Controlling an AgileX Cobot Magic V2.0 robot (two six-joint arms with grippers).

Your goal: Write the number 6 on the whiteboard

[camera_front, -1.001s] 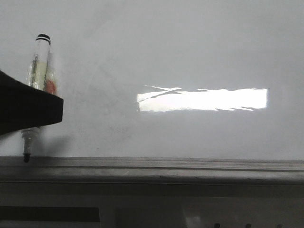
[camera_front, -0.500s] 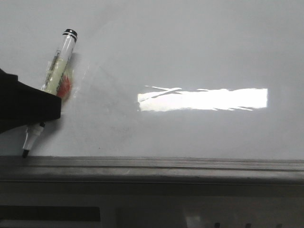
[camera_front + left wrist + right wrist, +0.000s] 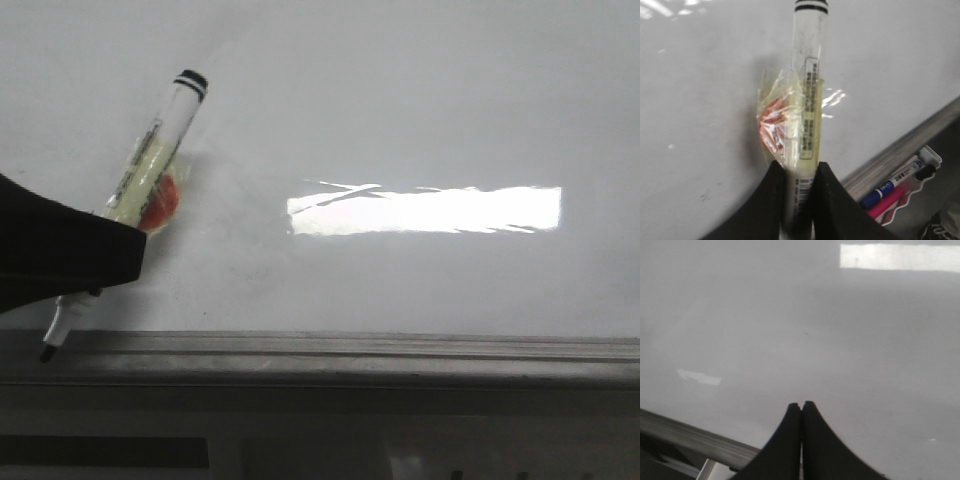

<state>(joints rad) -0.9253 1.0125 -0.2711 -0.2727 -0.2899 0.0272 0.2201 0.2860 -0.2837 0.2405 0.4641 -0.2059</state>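
The left gripper (image 3: 799,172) pinches the light, rigid, slippery marker (image 3: 150,175) low on its barrel, tilted over the still-blank whiteboard (image 3: 420,100), tip beside the ledge (image 3: 350,350); the right gripper (image 3: 801,412) jaws are pressed together, empty.

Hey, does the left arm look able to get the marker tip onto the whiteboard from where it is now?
Probably yes. The left gripper clamps the marker, its tip beside the bare whiteboard, nothing between.
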